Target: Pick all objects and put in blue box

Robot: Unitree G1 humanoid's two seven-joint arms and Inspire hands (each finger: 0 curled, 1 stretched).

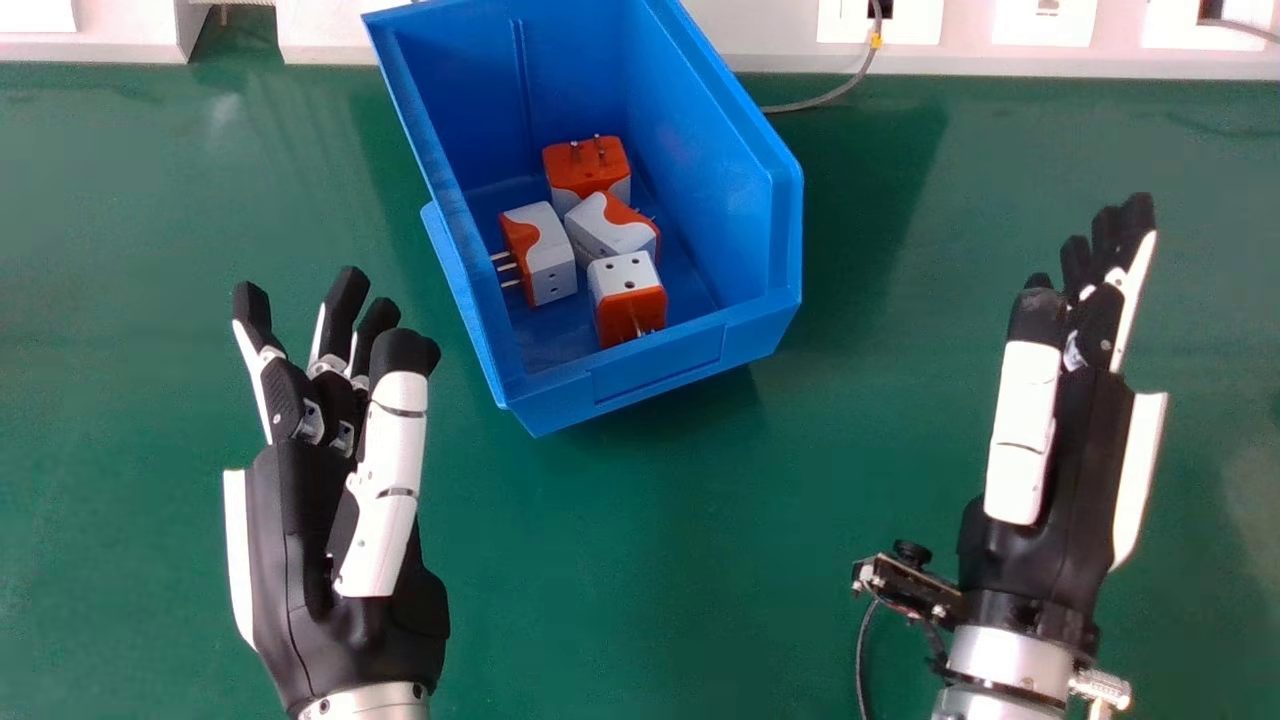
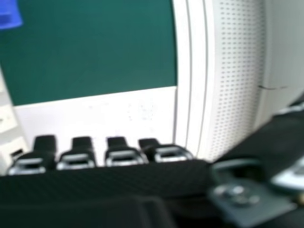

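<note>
Since four orange and white plugs [image 1: 610, 232] sit inside the blue box [image 1: 660, 370], in the upper middle of the frame, the job looks all done. Over the green surface [image 1: 650, 560], the left hand [image 1: 300, 560] at lower left and the right hand [image 1: 1085, 450] at lower right have loose fingers and hold nothing. No more putting in seems needed.

Right hand [image 1: 1085, 440], green tabletop [image 2: 95, 52].
</note>
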